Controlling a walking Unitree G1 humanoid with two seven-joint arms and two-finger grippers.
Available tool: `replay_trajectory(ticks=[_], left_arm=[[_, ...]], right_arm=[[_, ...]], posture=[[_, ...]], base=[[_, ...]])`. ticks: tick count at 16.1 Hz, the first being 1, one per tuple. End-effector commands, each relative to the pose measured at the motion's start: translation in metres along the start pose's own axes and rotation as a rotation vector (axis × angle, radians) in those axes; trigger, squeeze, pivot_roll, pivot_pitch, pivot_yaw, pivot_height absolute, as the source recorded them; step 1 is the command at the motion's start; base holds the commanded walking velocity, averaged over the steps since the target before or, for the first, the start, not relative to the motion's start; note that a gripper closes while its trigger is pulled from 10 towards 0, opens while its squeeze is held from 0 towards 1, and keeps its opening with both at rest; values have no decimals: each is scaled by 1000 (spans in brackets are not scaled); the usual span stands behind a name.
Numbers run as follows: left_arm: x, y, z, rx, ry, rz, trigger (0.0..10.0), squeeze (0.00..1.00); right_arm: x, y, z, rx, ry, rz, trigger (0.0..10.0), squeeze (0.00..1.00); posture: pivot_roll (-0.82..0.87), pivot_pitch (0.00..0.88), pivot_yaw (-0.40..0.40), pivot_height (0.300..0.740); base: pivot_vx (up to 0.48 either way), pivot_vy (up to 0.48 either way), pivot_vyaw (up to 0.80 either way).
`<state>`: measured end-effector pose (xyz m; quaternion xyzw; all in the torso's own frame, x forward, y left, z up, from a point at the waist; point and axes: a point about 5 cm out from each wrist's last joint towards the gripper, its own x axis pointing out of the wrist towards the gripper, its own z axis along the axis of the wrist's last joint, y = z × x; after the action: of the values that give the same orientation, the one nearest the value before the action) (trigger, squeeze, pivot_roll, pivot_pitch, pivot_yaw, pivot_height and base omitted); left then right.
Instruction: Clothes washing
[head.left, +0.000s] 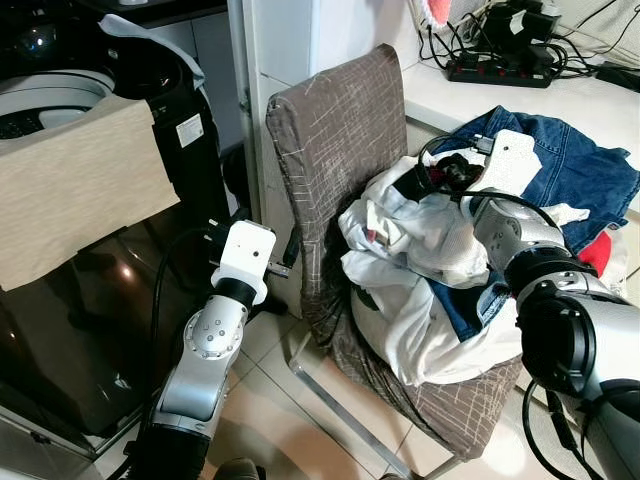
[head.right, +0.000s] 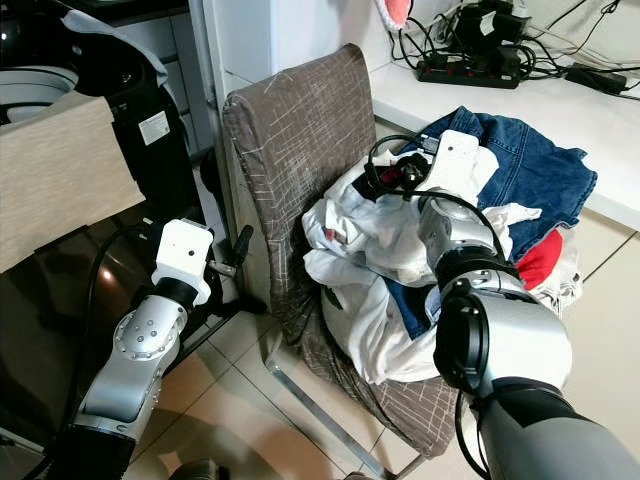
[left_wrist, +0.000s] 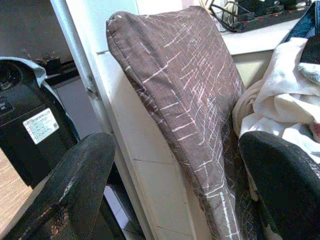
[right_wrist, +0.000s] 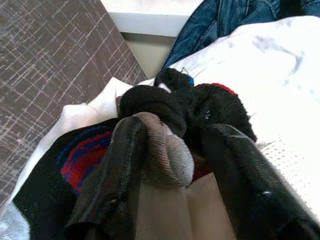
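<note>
Directly ahead stands a brown fabric-covered chair with a pale crosshatch pattern (head.left: 335, 170), its seat heaped with a pile of white shirts and dark garments (head.left: 420, 270). Behind the pile, blue denim jeans (head.left: 575, 165) spill from the white surface (head.left: 600, 105), where a black power strip with tangled cables (head.left: 500, 65) sits, and a red cloth (head.left: 597, 252) peeks out beside the right arm. At the top of the pile the right gripper (right_wrist: 172, 165) clamps a bundle of black and grey socks (right_wrist: 165, 125). Beside the chair's back the left gripper (left_wrist: 180, 190) hangs with its fingers spread apart, holding nothing. To the left is a dark washing machine (head.left: 150, 140) draped with a beige cloth (head.left: 75, 190); its white label (left_wrist: 40, 126) is too small to read.
</note>
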<state>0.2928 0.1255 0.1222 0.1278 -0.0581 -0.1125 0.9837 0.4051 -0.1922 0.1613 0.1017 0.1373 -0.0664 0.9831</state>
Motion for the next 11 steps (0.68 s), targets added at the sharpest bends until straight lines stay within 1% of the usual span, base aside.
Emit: replay_trajectory(ticks=[1, 2, 4, 5, 9, 11], left_arm=[[2, -1, 1, 6, -2, -10, 10000, 0], [3, 0, 1, 6, -2, -10, 10000, 0], [2, -2, 1, 5, -2, -13, 10000, 0], [2, -2, 1, 4, 0, -13, 10000, 0], [3, -4, 1, 1, 1, -16, 10000, 0], [3, -4, 1, 0, 1, -16, 10000, 0]], right_arm=[[0, 0, -3, 5, 8, 10, 0, 0], [0, 1, -3, 2, 6, 13, 0, 0], [0, 4, -1, -44, -16, 26, 0, 0], [0, 6, 0, -53, -24, 35, 0, 0], [0, 5, -1, -32, -23, 41, 0, 0], [0, 6, 0, -36, -31, 47, 0, 0]], posture=[[114, 0, -46, 732], [114, 0, -46, 732], [114, 0, -46, 732], [107, 0, -43, 732], [99, 9, -43, 732], [98, 9, -44, 732]], base=[[0, 0, 0], [0, 0, 0], [0, 0, 0], [0, 0, 0], [0, 0, 0], [0, 0, 0]])
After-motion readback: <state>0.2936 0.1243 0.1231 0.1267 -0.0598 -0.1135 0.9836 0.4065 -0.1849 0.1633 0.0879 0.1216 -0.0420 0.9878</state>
